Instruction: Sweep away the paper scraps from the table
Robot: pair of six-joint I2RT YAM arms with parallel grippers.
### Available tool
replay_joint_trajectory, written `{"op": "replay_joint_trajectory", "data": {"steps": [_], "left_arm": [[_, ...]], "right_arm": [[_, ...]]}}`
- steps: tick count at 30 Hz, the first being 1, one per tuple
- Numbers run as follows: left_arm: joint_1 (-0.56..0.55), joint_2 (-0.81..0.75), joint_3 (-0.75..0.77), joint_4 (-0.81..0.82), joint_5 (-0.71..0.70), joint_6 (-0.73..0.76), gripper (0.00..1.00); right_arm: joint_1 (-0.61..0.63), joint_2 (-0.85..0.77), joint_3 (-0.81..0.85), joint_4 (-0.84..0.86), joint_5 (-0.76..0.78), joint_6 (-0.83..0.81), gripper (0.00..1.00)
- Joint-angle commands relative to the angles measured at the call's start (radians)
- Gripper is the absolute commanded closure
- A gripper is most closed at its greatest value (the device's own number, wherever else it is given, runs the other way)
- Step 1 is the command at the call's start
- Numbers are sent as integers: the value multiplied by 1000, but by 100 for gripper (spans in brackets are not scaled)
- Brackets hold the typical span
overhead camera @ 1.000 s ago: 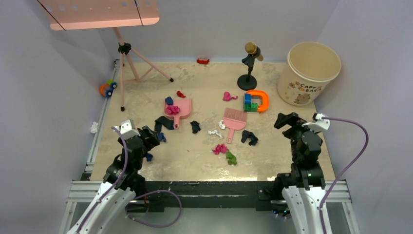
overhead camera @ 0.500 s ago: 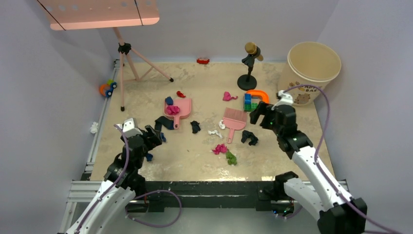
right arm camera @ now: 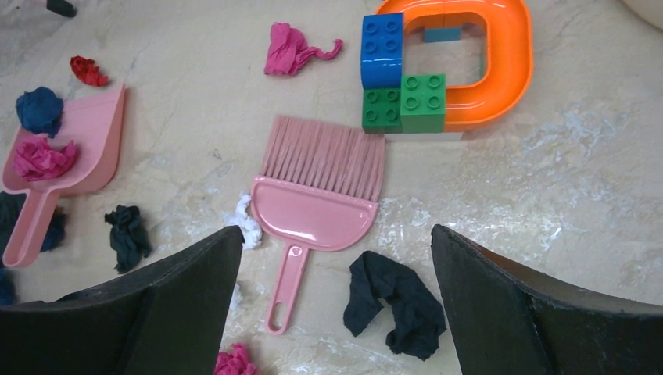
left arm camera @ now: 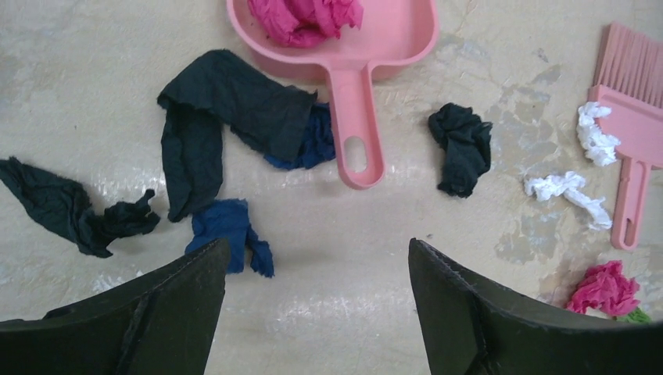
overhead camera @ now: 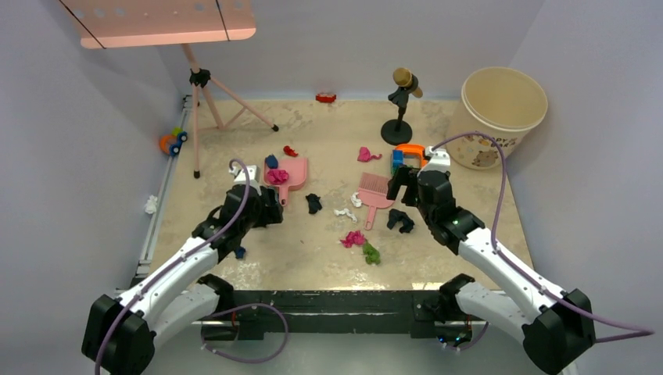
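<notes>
Paper scraps lie over the beige table (overhead camera: 313, 262): magenta (overhead camera: 353, 238), green (overhead camera: 370, 253), black (overhead camera: 400, 221), white (overhead camera: 345, 212). A pink dustpan (overhead camera: 293, 173) holds a magenta wad (left arm camera: 305, 16). A pink brush (overhead camera: 375, 190) lies mid-table. My left gripper (overhead camera: 268, 209) is open and empty, hovering just short of the dustpan handle (left arm camera: 356, 133), with a blue scrap (left arm camera: 227, 234) at its left finger. My right gripper (right arm camera: 336, 234) is open and empty above the brush (right arm camera: 320, 195), with a black scrap (right arm camera: 395, 301) between its fingers.
A blue-green block stack (right arm camera: 399, 94) and an orange ring (right arm camera: 500, 62) sit just beyond the brush. A cream bucket (overhead camera: 500, 117) stands at the back right, a microphone stand (overhead camera: 400, 109) at the back, a pink tripod (overhead camera: 207, 101) at the back left, and a red toy car (overhead camera: 325, 98) at the far edge.
My left arm has reached forward to the dustpan handle. My right arm has swung forward and left from the table's right side to above the brush. Both stay open.
</notes>
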Motion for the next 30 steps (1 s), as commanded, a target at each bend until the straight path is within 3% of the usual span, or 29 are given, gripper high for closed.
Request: {"op": "replay_joint_trajectory", "data": {"steps": [1, 11, 27, 30], "left_arm": [[-12, 53, 112, 26, -12, 56, 14], [-29, 292, 266, -5, -55, 83, 17], [-65, 543, 391, -22, -112, 54, 30], [-67, 550, 414, -54, -109, 35, 30]], "right_arm": [[6, -82, -97, 123, 101, -51, 6], [6, -275, -251, 241, 105, -42, 8], [6, -256, -245, 234, 114, -28, 9], [6, -227, -238, 246, 77, -36, 18]]}}
